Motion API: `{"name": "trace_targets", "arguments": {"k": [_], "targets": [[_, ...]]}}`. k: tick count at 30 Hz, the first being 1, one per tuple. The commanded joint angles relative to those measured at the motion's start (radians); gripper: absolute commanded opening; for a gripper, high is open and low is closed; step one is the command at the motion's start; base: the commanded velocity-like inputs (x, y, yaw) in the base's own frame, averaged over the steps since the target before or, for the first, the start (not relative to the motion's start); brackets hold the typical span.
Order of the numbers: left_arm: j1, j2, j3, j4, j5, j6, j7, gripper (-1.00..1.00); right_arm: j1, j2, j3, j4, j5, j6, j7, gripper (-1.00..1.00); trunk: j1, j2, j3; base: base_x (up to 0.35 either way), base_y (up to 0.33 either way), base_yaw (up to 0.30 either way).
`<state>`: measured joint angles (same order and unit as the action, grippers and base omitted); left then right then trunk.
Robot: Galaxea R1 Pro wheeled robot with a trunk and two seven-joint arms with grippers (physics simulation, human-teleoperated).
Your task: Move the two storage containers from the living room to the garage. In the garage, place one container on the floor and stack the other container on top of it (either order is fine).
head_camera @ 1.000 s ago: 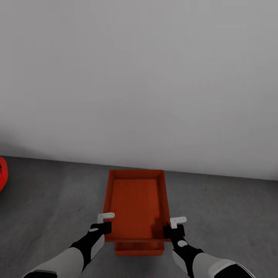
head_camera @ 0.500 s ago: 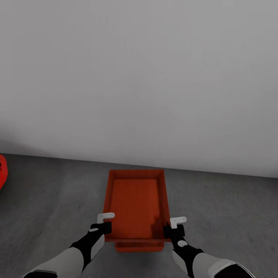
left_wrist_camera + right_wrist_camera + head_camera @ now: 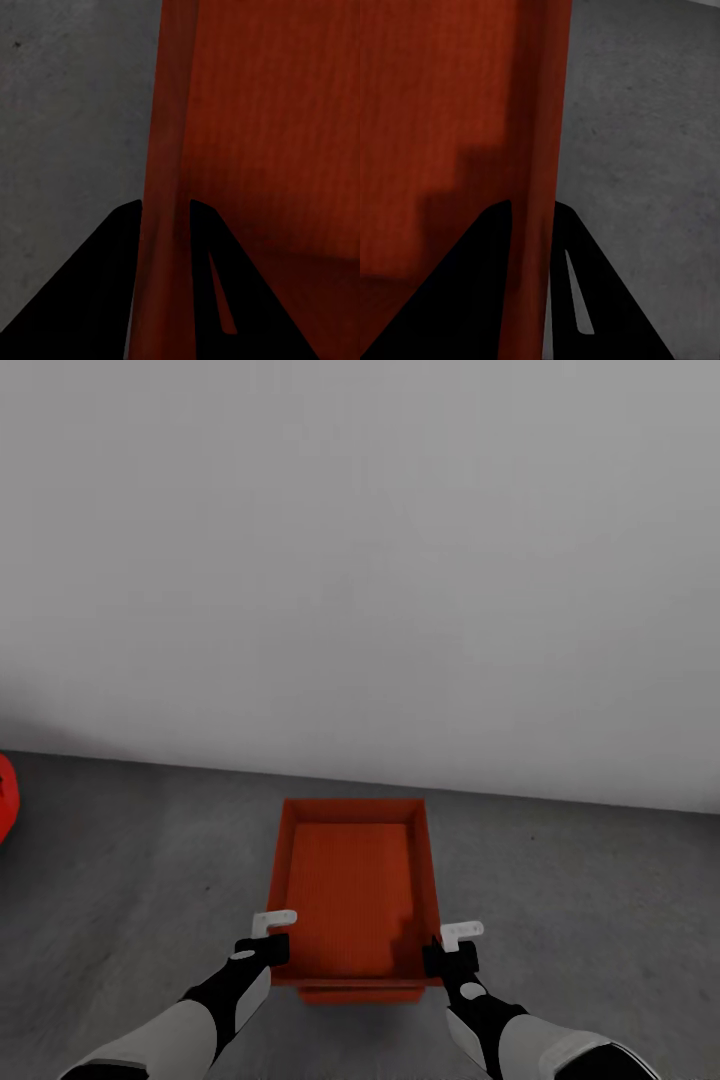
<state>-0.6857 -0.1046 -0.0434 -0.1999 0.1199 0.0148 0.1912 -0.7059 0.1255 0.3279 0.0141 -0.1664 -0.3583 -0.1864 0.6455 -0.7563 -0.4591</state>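
Observation:
In the head view an orange-red storage container (image 3: 352,885) hangs low over the dark grey concrete floor (image 3: 140,880) of the garage. My left gripper (image 3: 272,938) is shut on its left wall near the close corner, and my right gripper (image 3: 452,946) on its right wall. A thin strip of the second storage container (image 3: 360,994) peeks out under the near edge; the rest is hidden beneath. In the left wrist view the black fingers of the left gripper (image 3: 165,206) straddle the red wall (image 3: 169,112). The right gripper (image 3: 534,204) clamps the other wall (image 3: 544,97) likewise.
A plain white-grey wall (image 3: 360,560) rises just beyond the containers. The rounded edge of the red car (image 3: 5,810) shows at the far left. Bare concrete (image 3: 590,900) lies on both sides.
The whole view has crept backward. The lower container's visible strip has shrunk as the held container comes over it. Both grips are unchanged.

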Motion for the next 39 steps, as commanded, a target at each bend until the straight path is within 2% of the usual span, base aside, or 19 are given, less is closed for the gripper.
{"name": "trace_targets", "arguments": {"k": [1, 39], "targets": [[0.000, 0.009, 0.008, 0.002, 0.007, 0.002, 0.011, -1.00, -0.001, 0.000, -0.020, -0.002, -0.010, -0.014, -0.004, -1.00, 0.000, -0.001, -0.003, 0.000, 0.000, 0.000], [0.000, 0.008, 0.008, 0.002, 0.007, 0.002, 0.011, -1.00, -0.001, 0.000, -0.020, -0.001, -0.010, -0.014, -0.003, -1.00, 0.000, -0.001, -0.059, 0.000, 0.000, 0.000]]}}
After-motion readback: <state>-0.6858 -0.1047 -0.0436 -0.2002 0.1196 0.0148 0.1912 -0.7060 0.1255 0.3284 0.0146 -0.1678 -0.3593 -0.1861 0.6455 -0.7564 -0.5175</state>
